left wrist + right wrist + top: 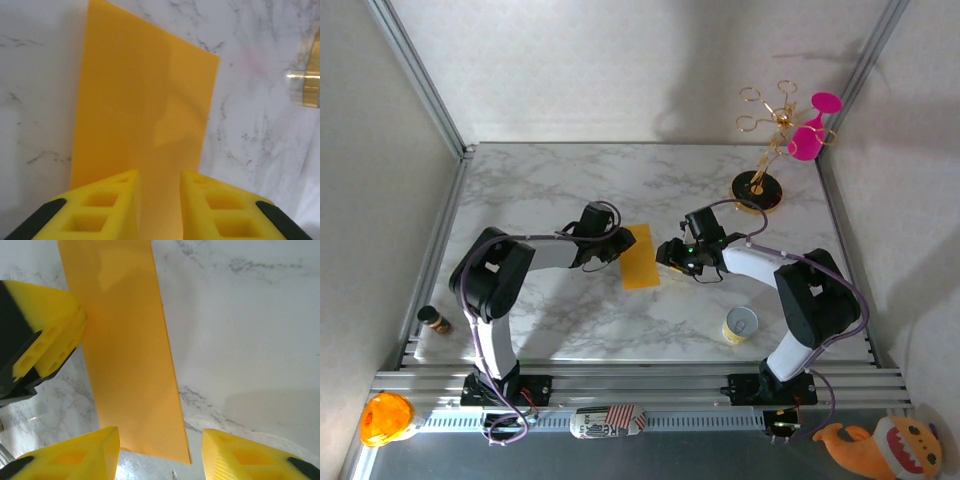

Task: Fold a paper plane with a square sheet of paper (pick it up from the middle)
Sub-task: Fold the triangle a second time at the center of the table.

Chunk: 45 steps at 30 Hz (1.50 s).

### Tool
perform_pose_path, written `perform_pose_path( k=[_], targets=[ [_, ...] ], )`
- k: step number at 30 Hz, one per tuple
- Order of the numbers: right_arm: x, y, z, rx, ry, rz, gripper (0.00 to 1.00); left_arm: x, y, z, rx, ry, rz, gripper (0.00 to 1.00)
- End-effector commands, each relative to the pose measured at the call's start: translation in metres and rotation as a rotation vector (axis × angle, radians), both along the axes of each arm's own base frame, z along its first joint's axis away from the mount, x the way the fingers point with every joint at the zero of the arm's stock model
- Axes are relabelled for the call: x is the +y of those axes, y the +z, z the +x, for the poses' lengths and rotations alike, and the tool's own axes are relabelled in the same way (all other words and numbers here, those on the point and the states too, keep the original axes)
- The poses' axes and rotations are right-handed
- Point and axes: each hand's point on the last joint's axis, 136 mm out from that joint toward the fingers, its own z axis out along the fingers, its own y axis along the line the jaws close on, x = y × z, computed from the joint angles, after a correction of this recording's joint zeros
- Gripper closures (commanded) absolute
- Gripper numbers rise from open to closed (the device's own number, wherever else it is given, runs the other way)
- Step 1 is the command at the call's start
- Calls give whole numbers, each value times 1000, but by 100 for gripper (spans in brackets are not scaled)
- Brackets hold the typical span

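Observation:
The sheet of paper lies on the marble table as a narrow yellow-orange rectangle between my two grippers. My left gripper sits low at its left edge. In the left wrist view the paper runs under and between the yellow fingers, and the left gripper shows a narrow gap, so it is mostly closed. In the right wrist view the paper ends between the widely spread fingers of my right gripper, which is open and holds nothing. The left gripper's finger is over the paper's left edge there.
A gold stand with a pink glass stands at the back right. A small can sits near the right arm's base and a small dark bottle at the left edge. An orange toy and a plush lie off the table's front.

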Motion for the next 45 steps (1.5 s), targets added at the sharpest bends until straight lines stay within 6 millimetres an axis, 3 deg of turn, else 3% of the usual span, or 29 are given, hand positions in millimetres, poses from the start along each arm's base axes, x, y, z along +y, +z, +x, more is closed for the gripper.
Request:
perform_pose_path(
  k=[1, 8, 16, 35, 45],
  targets=[
    [3, -5, -11, 37, 44, 10, 53, 8, -7, 6, 9, 48, 28, 75],
    [5, -12, -19, 80, 67, 19, 54, 21, -27, -5, 58, 91, 65, 75],
    [11, -22, -30, 120, 105, 5, 55, 24, -36, -12, 83, 104, 65, 75],
    [30, -19, -33, 146, 123, 132, 65, 22, -34, -12, 82, 91, 55, 75],
    [24, -22, -29, 153, 83, 142, 79, 17, -24, -10, 66, 73, 30, 75]
  ],
)
